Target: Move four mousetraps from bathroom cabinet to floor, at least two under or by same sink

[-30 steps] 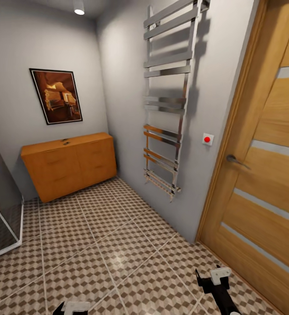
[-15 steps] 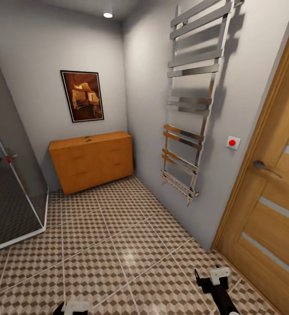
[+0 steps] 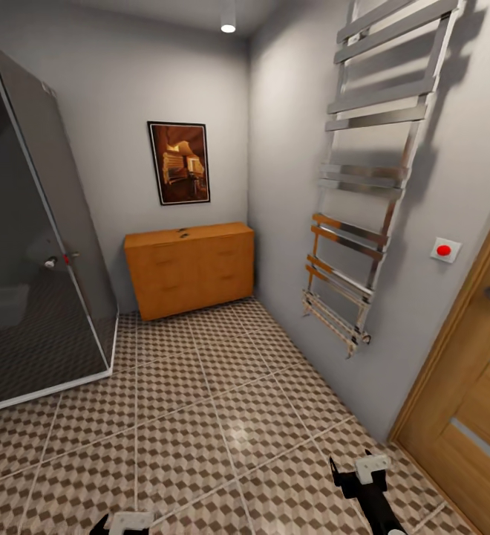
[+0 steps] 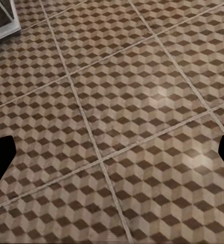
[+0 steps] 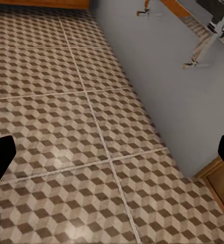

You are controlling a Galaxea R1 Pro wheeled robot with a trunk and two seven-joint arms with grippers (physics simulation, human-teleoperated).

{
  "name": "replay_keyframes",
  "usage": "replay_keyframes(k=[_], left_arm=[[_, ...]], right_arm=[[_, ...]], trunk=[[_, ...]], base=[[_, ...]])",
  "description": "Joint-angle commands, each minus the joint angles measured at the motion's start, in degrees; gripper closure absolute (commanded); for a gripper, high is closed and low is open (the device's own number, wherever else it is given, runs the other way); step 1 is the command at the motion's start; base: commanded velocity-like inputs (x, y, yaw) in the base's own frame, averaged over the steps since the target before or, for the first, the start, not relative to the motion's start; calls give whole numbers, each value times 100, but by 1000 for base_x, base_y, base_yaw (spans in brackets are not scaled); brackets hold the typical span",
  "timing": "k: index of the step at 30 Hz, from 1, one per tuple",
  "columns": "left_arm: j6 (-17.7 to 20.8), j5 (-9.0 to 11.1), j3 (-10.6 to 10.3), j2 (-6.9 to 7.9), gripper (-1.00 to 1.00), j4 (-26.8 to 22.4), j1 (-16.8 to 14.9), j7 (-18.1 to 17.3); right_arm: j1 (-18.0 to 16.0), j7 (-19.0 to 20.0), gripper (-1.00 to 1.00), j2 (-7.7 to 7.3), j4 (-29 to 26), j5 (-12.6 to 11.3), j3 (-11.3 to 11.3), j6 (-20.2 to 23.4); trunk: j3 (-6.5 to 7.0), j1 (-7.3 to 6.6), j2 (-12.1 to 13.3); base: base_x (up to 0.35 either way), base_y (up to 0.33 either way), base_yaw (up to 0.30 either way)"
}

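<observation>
We see the right claw (image 3: 360,475) low over the bathroom floor (image 3: 200,416), its black arm cut off by the picture's lower edge, and the left claw (image 3: 126,522) barely enters at that same edge. In both wrist views the dark fingertips (image 4: 1,160) sit far apart at the sides with nothing between them, so both claws are released and hold nothing. The cabinet (image 3: 189,267) stands well apart from both, against the far wall in the corner, orange-brown wood with slim bar handles. Something small and dark lies on its top's back edge; we cannot make out what it is. The floor's tiles carry a brown, beige and white cube print with pale grout. A dark glass shower enclosure (image 3: 37,245) stands beside the cabinet, a chrome towel rail (image 3: 364,193) hangs on the grey wall, and a wooden door (image 3: 475,386) is cut off at the picture's edge.
</observation>
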Motion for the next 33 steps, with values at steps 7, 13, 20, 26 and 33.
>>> replay_keyframes(k=[7,13,20,26,33], left_arm=[[5,41,-47,-4,-100,23,-12,9],[27,40,-46,-4,-100,20,-12,9],[23,39,-49,-8,-100,17,-12,3],[25,41,-47,-41,-100,16,-12,8],[28,40,-46,-47,-100,16,-12,9]], right_arm=[[-4,-59,-100,-1,3,43,36,-8],[-4,-59,-100,-1,3,43,36,-8],[-4,-59,-100,-1,3,43,33,-8],[-4,-59,-100,-1,3,43,32,-8],[-4,-59,-100,-1,3,43,31,-8]], trunk=[[-13,4,-13],[-13,4,-13],[-13,4,-13],[-13,4,-13],[-13,4,-13]], base=[[0,0,282],[0,0,282],[10,0,273],[160,0,115],[267,0,16]])
